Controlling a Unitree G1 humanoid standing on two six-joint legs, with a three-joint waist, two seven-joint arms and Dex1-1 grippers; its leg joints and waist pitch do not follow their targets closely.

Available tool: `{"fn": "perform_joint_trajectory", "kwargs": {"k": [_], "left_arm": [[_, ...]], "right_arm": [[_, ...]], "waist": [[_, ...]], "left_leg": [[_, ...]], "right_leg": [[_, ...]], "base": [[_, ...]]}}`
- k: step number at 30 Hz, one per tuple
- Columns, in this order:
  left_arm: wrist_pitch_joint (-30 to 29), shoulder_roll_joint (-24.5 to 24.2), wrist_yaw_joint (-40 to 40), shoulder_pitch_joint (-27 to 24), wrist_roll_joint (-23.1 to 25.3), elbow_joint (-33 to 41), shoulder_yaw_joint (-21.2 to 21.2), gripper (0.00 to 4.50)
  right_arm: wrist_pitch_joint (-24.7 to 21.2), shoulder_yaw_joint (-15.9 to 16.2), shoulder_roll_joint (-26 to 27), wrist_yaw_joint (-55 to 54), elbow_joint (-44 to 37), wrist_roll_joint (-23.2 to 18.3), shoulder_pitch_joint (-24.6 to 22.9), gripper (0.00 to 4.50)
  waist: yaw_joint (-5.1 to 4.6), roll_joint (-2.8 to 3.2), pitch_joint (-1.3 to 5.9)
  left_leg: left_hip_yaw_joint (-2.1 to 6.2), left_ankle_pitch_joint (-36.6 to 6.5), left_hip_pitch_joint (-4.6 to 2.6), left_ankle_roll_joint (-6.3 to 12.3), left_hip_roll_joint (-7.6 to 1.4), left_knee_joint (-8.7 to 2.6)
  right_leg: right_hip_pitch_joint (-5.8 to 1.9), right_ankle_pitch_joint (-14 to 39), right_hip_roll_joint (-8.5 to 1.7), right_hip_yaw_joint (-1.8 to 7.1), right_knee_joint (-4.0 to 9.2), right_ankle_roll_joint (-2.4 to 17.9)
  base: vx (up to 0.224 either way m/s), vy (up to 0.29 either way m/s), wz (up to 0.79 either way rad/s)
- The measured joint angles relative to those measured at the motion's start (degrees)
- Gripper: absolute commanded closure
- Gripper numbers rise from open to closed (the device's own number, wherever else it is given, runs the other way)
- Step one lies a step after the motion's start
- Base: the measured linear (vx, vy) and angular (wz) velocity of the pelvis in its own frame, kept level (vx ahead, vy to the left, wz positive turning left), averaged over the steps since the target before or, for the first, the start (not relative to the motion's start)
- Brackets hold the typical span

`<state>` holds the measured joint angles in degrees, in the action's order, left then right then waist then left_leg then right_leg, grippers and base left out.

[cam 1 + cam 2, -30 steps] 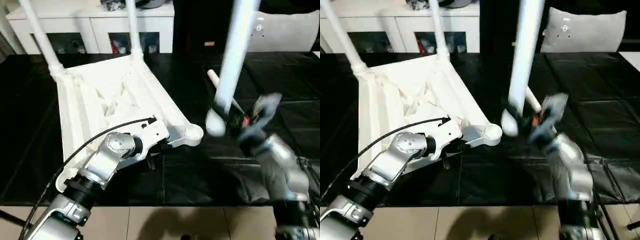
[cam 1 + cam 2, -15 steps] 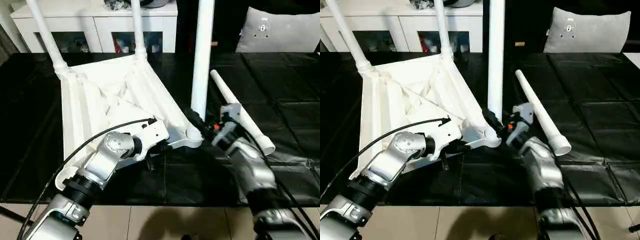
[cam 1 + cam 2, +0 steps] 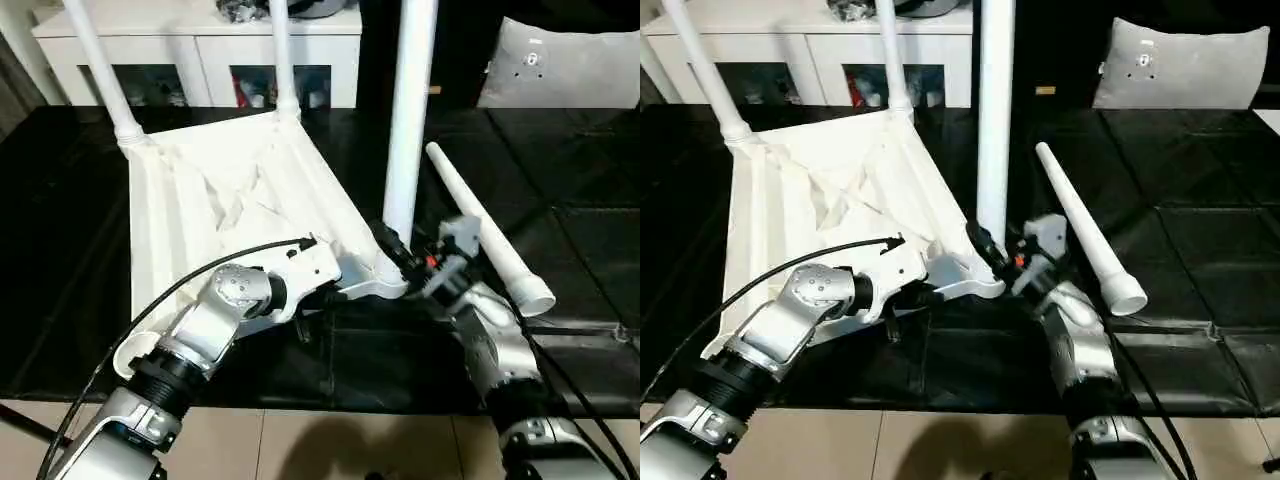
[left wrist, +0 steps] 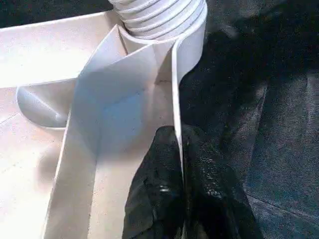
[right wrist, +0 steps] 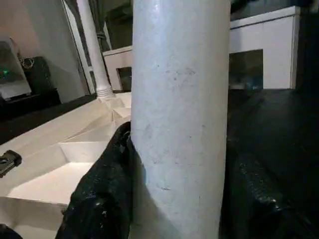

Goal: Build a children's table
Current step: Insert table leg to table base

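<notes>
The children's table top (image 3: 230,195) lies upside down on the black mat, ribs facing up. Two white legs (image 3: 98,70) (image 3: 283,60) stand in its far corner sockets. A third leg (image 3: 410,120) stands upright at the near right corner socket (image 3: 385,283), and its ribbed end (image 4: 159,15) meets that socket. My right gripper (image 3: 402,255) is shut on this leg low down, with a black finger (image 5: 99,194) on either side. My left gripper (image 4: 183,164) is shut on the top's thin rim (image 4: 175,99) beside that socket. A fourth leg (image 3: 487,232) lies loose on the mat to the right.
A white cabinet (image 3: 200,40) runs along the back, and a grey cushion (image 3: 560,70) sits at the back right. The black mat (image 3: 560,160) ends near me at a light floor (image 3: 330,445). A black cable (image 3: 200,280) arcs over my left forearm.
My right gripper has swung the third leg from a tilt in mid-air to upright on the near right corner socket. The left gripper has kept its hold on the rim.
</notes>
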<state>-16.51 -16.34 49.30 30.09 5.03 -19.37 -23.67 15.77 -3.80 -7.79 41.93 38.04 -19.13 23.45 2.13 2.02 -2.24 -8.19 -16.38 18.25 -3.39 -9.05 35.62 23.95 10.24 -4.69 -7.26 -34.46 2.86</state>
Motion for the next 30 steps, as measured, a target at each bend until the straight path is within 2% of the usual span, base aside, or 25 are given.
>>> {"fn": "perform_joint_trajectory", "kwargs": {"k": [8,13,17,23,24,30], "left_arm": [[0.19,0.05,0.05,0.09,-0.23,-0.60,-0.23,4.50],[0.17,0.05,0.00,0.15,-0.26,-0.82,-0.24,4.50],[0.17,-0.43,-0.16,0.19,-0.26,-1.34,0.22,4.50],[0.50,-0.61,-0.50,0.40,-0.26,-1.80,0.41,4.50],[0.61,-0.71,-0.50,0.48,-0.28,-1.81,0.41,4.50],[0.77,-0.86,-0.34,0.51,-0.30,-1.77,0.44,4.50]], "right_arm": [[0.90,-0.04,-0.77,1.16,-4.05,-0.52,-3.70,2.62],[0.59,-0.17,-1.61,1.18,-9.26,-1.04,-7.22,2.62],[0.34,-1.79,-3.36,0.93,-10.18,-1.55,-8.59,2.62],[-2.91,-1.85,-4.20,0.47,-10.24,-1.03,-12.07,2.62],[-3.17,-1.84,-4.16,0.35,-10.46,-1.08,-11.92,2.63],[-5.88,-1.97,-4.12,-0.17,-12.87,-1.76,-9.17,2.63]], "waist": [[0.22,0.08,0.06],[0.22,0.08,0.07],[-0.34,0.09,0.10],[-0.54,0.29,0.00],[-0.61,0.44,0.01],[-0.60,0.47,-0.01]], "left_leg": [[0.00,0.00,-0.12,0.00,0.00,0.00],[0.01,0.00,-0.16,-0.01,0.00,0.01],[0.00,0.06,-0.29,-0.10,0.00,0.06],[0.01,0.25,-0.25,-0.43,-0.27,0.03],[-0.03,0.25,-0.23,-0.43,-0.27,0.03],[-0.03,0.25,-0.16,-0.43,-0.31,0.02]], "right_leg": [[-0.11,0.00,0.00,0.00,0.00,0.00],[-0.18,0.00,0.00,0.00,0.03,0.00],[-0.32,-0.13,0.00,0.00,0.10,0.02],[-0.36,-0.26,0.32,-0.02,0.41,-0.18],[-0.33,-0.29,0.32,0.00,0.42,-0.17],[-0.25,-0.29,0.35,-0.01,0.41,-0.17]], "base": [[0.000,0.000,0.00],[0.000,0.000,0.00],[0.000,0.000,0.00],[0.000,0.000,0.00],[0.000,0.000,0.00],[0.000,0.000,0.00]]}}
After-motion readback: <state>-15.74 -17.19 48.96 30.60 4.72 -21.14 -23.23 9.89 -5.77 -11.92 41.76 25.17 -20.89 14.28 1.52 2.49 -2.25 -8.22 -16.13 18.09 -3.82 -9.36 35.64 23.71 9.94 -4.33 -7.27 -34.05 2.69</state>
